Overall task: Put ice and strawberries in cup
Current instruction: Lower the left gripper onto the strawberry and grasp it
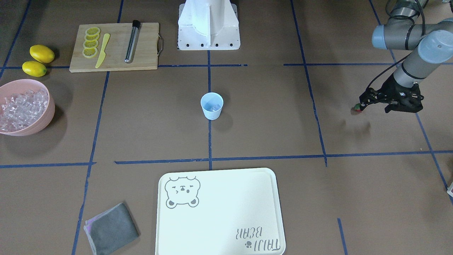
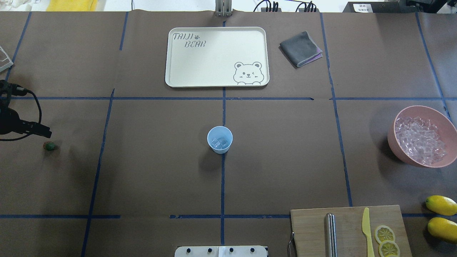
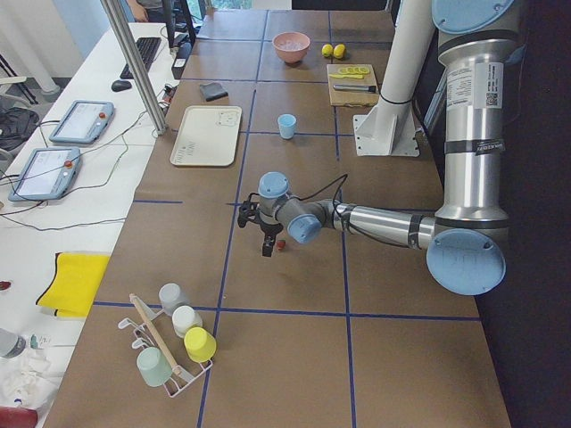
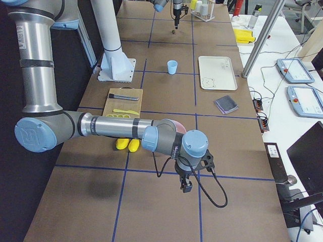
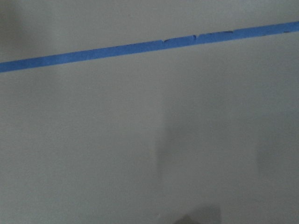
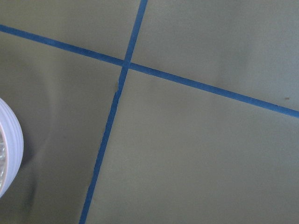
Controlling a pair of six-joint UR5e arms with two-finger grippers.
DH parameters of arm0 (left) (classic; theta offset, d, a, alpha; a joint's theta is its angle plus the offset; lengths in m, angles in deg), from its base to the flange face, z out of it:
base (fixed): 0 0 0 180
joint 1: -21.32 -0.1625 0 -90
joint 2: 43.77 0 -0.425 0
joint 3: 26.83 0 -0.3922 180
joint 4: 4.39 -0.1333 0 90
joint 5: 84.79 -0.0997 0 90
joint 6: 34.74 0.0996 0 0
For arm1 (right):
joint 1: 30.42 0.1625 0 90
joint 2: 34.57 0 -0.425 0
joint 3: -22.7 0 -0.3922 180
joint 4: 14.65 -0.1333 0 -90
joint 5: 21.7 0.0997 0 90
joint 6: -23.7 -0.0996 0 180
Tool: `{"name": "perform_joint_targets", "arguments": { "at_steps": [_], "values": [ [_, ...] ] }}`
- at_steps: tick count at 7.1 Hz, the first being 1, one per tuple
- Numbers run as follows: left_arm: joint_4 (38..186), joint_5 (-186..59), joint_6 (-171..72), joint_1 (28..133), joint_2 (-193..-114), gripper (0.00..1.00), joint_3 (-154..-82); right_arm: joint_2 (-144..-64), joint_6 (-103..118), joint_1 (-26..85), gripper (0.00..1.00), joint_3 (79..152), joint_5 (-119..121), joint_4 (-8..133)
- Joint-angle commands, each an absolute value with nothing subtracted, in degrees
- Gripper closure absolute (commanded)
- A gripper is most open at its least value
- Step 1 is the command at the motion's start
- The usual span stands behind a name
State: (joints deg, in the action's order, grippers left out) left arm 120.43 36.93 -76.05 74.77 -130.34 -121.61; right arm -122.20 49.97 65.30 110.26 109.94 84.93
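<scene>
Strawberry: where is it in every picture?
Front-facing: the strawberry is at the far right, halfway down.
Overhead: the strawberry is at the far left, halfway down.
Exterior left: the strawberry is in the middle, under the near arm.
Exterior right: the strawberry is tiny, at the top near the middle.
Left wrist: not in it.
Right wrist: not in it.
Shared landmark: the blue cup at mid-table.

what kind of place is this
Most likely a robotics lab staged as a drink-prep station: a brown paper-covered table gridded with blue tape lines, touchscreen control tablets on a white side desk, and a large pink bowl of clear ice cubes.
</scene>
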Motion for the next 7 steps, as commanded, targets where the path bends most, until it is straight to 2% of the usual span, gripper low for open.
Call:
{"name": "perform_joint_targets", "arguments": {
  "at_steps": [1, 4, 5, 6, 7],
  "values": [
    [122.35, 36.68, -80.16, 71.87, -130.35, 0.0, -120.52, -122.2, 49.81, 65.3, 0.0, 110.41, 109.88, 84.93],
    [122.35, 36.68, -80.35, 71.24, -130.43, 0.0, -120.61, -122.46, 49.81, 65.3, 0.0, 110.86, 109.88, 84.93],
    [122.35, 36.68, -80.35, 71.06, -130.43, 0.09, -120.61, -122.46, 49.81, 65.3, 0.0, 110.86, 109.88, 84.93],
    [122.26, 36.68, -80.44, 70.89, -130.35, 0.42, -120.61, -122.46, 49.81, 65.3, 0.0, 110.86, 109.88, 84.93],
    [122.17, 36.68, -80.44, 70.8, -130.35, 0.68, -120.61, -122.46, 49.81, 65.3, 0.0, 110.86, 109.88, 84.93]
  ]
}}
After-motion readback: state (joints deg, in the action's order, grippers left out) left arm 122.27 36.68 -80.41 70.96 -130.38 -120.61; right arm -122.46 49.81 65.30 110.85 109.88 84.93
